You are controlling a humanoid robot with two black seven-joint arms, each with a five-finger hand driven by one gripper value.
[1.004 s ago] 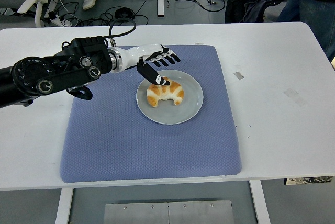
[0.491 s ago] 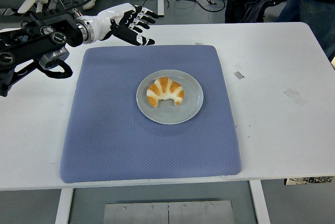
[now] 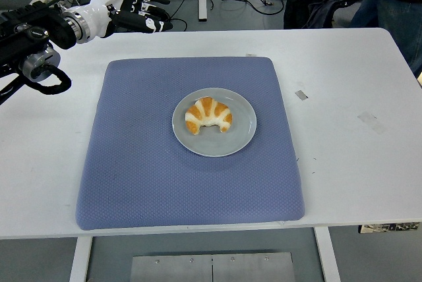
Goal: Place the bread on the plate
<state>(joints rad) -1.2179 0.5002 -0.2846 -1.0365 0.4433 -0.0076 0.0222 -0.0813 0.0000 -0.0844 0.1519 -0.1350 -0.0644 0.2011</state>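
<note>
Bread lies on the plate at mat centre, placement judged done; left hand, released and empty above the table's far-left corner, should retract high, clear of the plate.

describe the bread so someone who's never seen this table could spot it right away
A blue-purple mat covers the middle of the white table, and a round grey plate sits near the mat's centre. The bread lies near the plate's centre: a golden, white-striped croissant curved with its tips toward the near edge, the only food in view.
</note>
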